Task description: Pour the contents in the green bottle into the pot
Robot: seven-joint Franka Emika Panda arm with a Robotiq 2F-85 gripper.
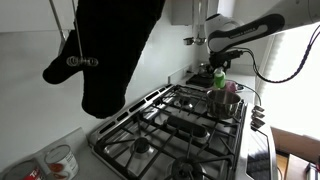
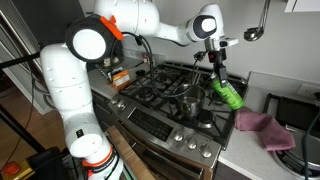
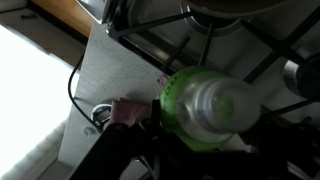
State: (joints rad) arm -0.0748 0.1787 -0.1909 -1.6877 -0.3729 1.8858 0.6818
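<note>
A: Where is the small bright green plastic bottle [image 2: 226, 93]?
B: Right of centre, clamped in the claw [image 2: 217, 76] and tilted close to the small silver metal pot [image 1: 227, 103], seemingly for pouring.

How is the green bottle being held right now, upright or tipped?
Tipped. In an exterior view the green bottle slants diagonally, clamped in the gripper.

Wrist view: green bottle [image 3: 208, 108] blurred
</note>
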